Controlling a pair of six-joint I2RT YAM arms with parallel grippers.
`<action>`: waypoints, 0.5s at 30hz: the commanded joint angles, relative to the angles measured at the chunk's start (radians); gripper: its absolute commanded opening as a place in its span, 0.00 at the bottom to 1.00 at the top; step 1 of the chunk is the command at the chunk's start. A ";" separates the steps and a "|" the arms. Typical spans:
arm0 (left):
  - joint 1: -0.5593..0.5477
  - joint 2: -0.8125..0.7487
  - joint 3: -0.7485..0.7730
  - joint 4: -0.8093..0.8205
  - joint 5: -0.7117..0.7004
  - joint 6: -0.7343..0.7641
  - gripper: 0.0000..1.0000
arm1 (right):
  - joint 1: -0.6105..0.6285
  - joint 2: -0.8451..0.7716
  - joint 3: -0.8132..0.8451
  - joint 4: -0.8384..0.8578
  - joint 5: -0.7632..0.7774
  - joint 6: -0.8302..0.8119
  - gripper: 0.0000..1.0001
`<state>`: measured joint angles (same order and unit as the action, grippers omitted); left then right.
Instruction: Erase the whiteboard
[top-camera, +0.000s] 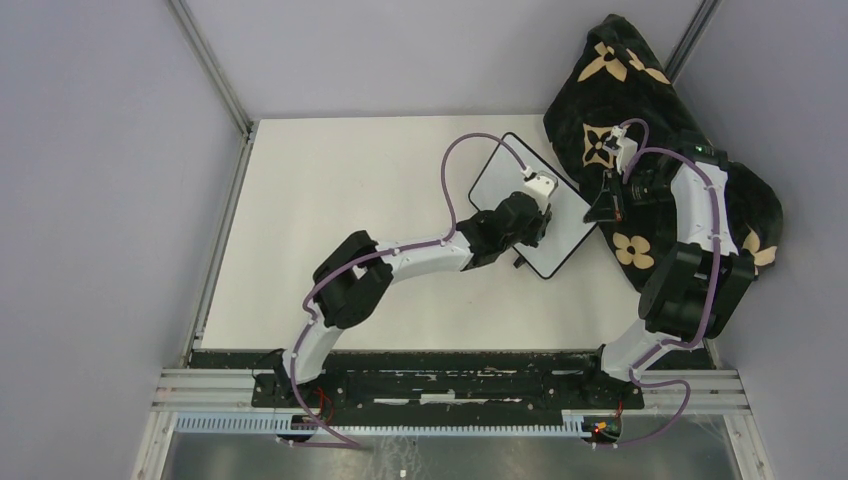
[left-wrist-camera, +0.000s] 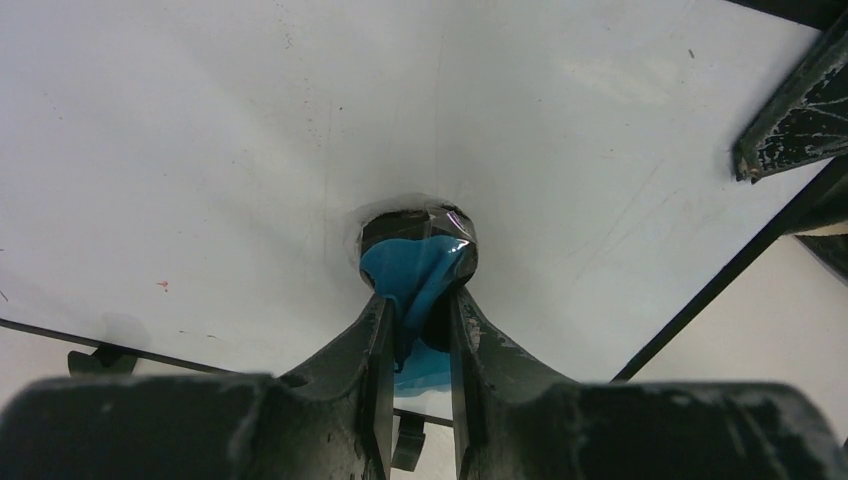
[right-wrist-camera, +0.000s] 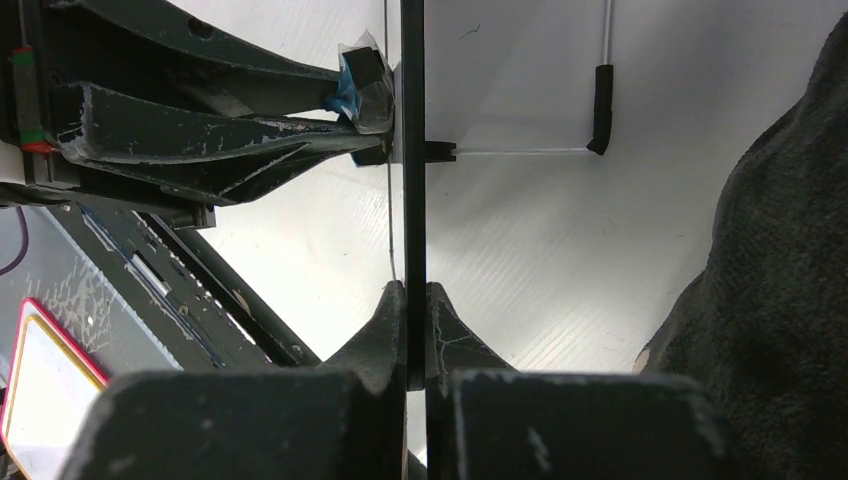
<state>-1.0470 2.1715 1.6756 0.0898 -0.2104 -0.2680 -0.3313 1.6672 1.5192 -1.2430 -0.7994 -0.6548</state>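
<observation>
The whiteboard (top-camera: 497, 176) stands tilted on the table, at centre right. Its face (left-wrist-camera: 250, 150) looks almost clean, with one tiny red speck (left-wrist-camera: 162, 285) near the lower edge. My left gripper (top-camera: 541, 212) is shut on a blue eraser (left-wrist-camera: 415, 252), and the eraser's black pad presses flat on the board. My right gripper (top-camera: 606, 206) is shut on the board's right edge. The right wrist view shows the black frame (right-wrist-camera: 412, 100) edge-on between the fingers of my right gripper (right-wrist-camera: 412, 292). The left gripper (right-wrist-camera: 372, 118) and eraser (right-wrist-camera: 358, 80) show on its left.
A black blanket with tan flowers (top-camera: 660, 130) is heaped at the back right, just behind my right arm, and also shows in the right wrist view (right-wrist-camera: 780, 280). The white table (top-camera: 330, 220) is walled on three sides. The mounting rail (top-camera: 450, 385) runs along the near edge.
</observation>
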 joint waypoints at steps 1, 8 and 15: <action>-0.062 -0.022 -0.048 0.131 0.102 -0.016 0.03 | 0.036 -0.008 0.033 -0.061 -0.110 -0.024 0.01; 0.005 -0.030 -0.132 0.162 0.072 -0.009 0.03 | 0.037 -0.016 0.032 -0.065 -0.109 -0.027 0.01; 0.108 -0.066 -0.216 0.162 0.060 0.012 0.03 | 0.036 -0.009 0.033 -0.064 -0.110 -0.027 0.01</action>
<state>-0.9977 2.1254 1.5166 0.2863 -0.1616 -0.2680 -0.3195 1.6672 1.5211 -1.2526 -0.8303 -0.6590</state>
